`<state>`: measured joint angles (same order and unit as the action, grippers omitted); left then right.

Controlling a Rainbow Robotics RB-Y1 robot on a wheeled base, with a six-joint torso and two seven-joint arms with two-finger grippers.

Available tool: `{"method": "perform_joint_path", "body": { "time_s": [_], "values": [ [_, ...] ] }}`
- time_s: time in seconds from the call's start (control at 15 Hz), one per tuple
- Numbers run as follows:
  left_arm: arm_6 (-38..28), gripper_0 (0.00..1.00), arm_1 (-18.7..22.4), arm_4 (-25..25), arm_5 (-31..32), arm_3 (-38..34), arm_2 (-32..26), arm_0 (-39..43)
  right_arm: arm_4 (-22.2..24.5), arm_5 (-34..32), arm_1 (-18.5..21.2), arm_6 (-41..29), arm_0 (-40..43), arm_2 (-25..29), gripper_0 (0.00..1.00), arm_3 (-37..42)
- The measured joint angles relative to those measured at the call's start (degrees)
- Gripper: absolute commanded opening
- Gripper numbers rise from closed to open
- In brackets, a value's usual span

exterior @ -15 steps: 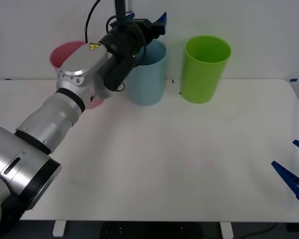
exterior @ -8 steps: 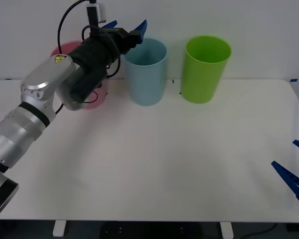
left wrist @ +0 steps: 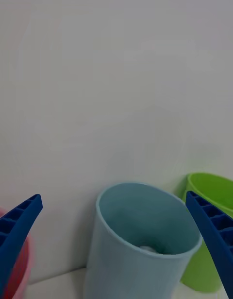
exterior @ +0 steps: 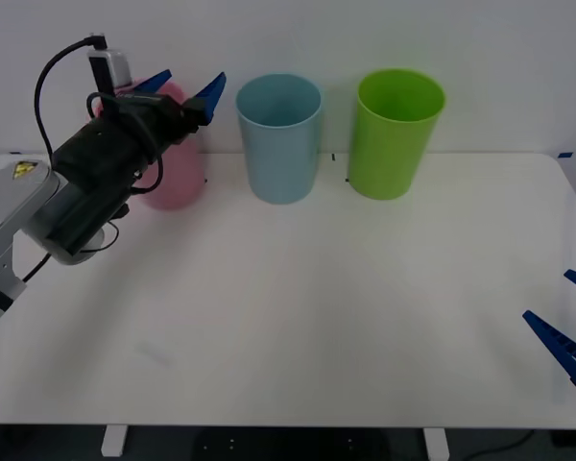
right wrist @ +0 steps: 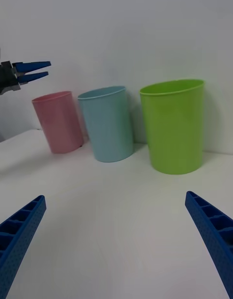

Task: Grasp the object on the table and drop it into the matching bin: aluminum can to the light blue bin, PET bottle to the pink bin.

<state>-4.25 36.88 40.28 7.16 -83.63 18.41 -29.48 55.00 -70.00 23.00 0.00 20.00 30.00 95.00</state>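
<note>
No readable text shows anywhere; the left arm [exterior: 24, 187] bears only a small yellow warning sticker [exterior: 21, 170].

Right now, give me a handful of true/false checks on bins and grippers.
1. The left gripper is open and holds nothing. True.
2. The left gripper is over the green bin. False: it is by the pink bin, at the far left of the row.
3. The blue bin stands between the pink and green bins. True.
4. Something pale lies at the bottom of the blue bin, seen in the left wrist view. True.
5. The right gripper is shut on a can. False: its fingers are spread open, empty, low at the table's right edge.
</note>
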Motion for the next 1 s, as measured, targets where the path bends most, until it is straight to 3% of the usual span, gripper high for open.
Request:
{"method": "perform_joint_path", "body": {
  "time_s": [0.27,0.8,1.0],
  "values": [
    [1.64,1.00,1.84,2.65,10.66,-1.59,-7.71,8.71,0.00,0.00,0.00,0.00,0.00,0.00,1.00,0.00],
    [2.38,1.00,1.97,16.44,33.40,-1.78,-26.95,23.49,0.00,0.00,0.00,-0.01,0.00,0.00,1.00,0.00],
    [2.25,1.00,1.97,19.46,41.49,-1.81,-33.46,27.81,0.00,0.00,0.00,0.00,0.00,0.00,1.00,0.00]
  ]
}}
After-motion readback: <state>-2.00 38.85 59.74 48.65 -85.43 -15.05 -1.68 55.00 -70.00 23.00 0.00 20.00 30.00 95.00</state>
